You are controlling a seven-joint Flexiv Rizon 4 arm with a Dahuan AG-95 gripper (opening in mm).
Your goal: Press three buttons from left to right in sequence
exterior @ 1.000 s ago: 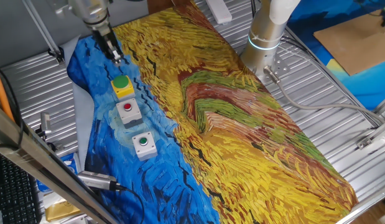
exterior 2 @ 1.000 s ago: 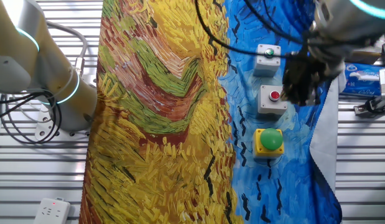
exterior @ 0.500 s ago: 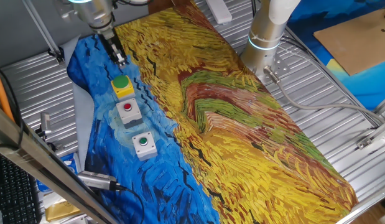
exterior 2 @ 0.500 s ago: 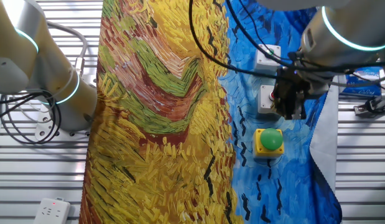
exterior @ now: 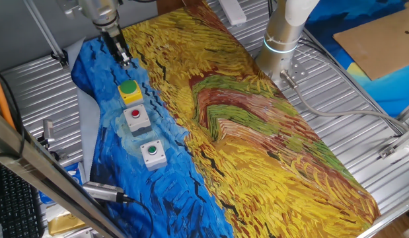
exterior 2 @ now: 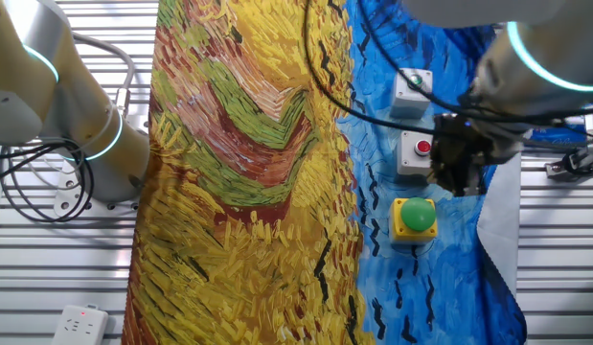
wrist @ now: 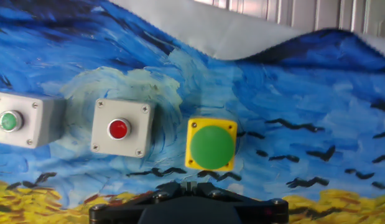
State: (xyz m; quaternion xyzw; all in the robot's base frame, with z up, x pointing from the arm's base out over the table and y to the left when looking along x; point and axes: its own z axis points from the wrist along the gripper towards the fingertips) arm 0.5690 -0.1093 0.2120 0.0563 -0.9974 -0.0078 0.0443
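No readable labels anywhere. Three boxes in a row on the blue cloth (exterior: 105, 132): yellow box (exterior: 129, 92), red-button box (exterior: 136, 118), small-green-button box (exterior: 152, 153). Gripper (exterior: 119, 54) hangs beyond the yellow box, shifted slightly since 0.5 s ago; jaw closed.

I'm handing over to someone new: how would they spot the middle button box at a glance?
Find the blue part of the painted cloth, where three small boxes sit in a row. The middle box is grey-white with a red button; its neighbours, the yellow box and the other grey-white box, both have green buttons.
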